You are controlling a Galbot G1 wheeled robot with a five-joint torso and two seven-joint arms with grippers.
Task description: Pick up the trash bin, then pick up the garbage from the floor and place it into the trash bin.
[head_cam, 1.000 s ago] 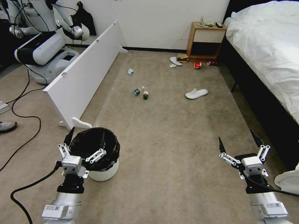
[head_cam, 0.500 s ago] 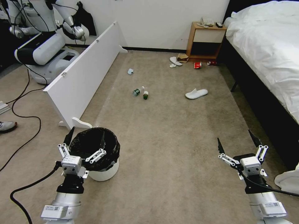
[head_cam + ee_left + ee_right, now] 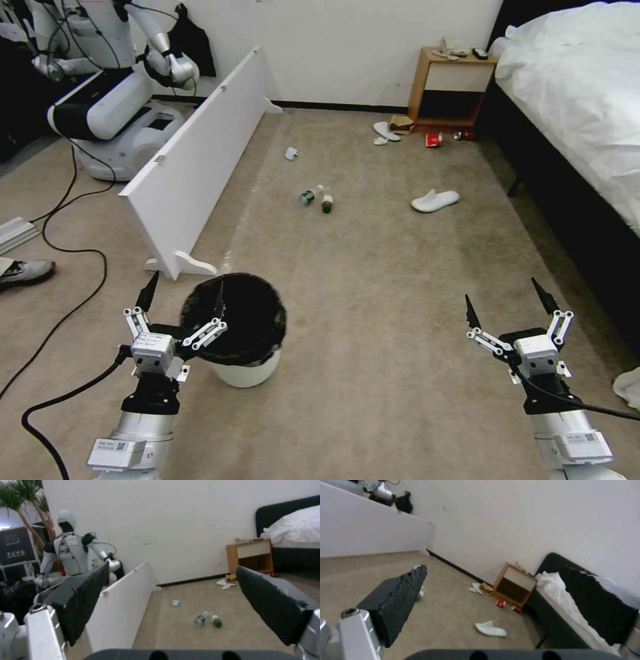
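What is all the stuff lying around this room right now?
trash bin: one, white with black bag, on carpet near left gripper
bottles: two, clear with green labels, mid-floor
tissue: one, light blue, beyond the bottles
slipper: one, white, mid-floor near the bed
red cans: two, by the nightstand
nightstand: one, wooden, at the wall
bed: one, white bedding, at right
white board: one, standing at left
left gripper: open, low
right gripper: open, low

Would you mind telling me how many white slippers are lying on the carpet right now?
2. One slipper lies in the open carpet near the bed; the other slipper lies beside the brown paper bag by the nightstand. More may be hidden.
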